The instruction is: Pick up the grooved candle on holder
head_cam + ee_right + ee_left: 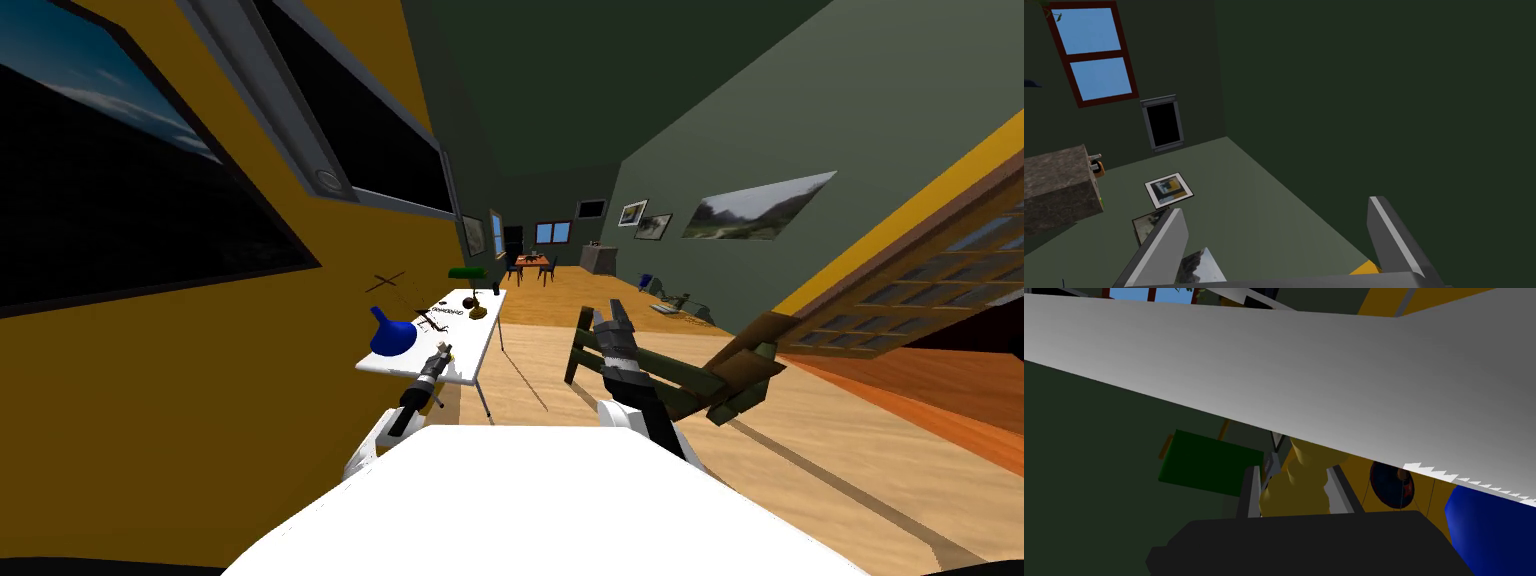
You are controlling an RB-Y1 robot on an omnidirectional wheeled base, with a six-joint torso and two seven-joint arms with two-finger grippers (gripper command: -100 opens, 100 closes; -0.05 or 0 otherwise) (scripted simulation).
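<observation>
Left gripper [1294, 474] clamped on yellow grooved candle [1298, 490] at near edge of white table [470, 338] | right gripper [1275, 206] fingers apart, beside table

The candle [1296, 490] is yellow, its side shaped in rounded, bulging grooves. It sits pinched between the two fingers of the left end effector [1293, 472], its far end meeting the white tabletop [1324, 378].

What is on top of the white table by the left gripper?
A blue vase, a green-shaded lamp and small dark items stand on the white table. The left gripper is shut on a yellow grooved candle there; the gripper's dark body covers the candle's near end.
</observation>
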